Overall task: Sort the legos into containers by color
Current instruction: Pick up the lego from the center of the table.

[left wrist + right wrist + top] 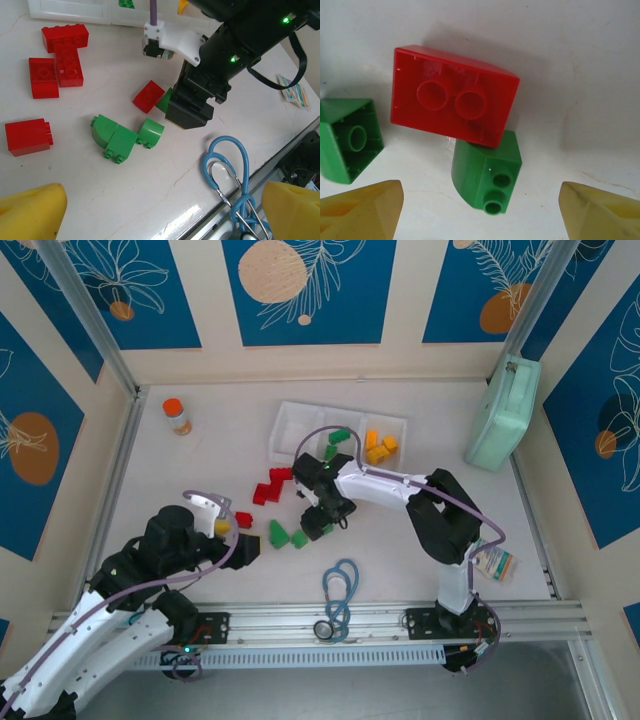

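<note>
My right gripper hangs open just above the table, its yellow fingertips standing clear on either side of a green curved lego. An upturned red lego rests against that green one, and another green lego lies to the left. From above, the right gripper is over the green legos in front of the white tray. Its middle container holds green legos and its right one yellow legos. Red legos lie loose. My left gripper is open over bare table.
A blue stethoscope lies near the front rail. An orange-capped bottle stands at the back left and a mint-green case leans at the back right. A small plastic packet lies by the right arm.
</note>
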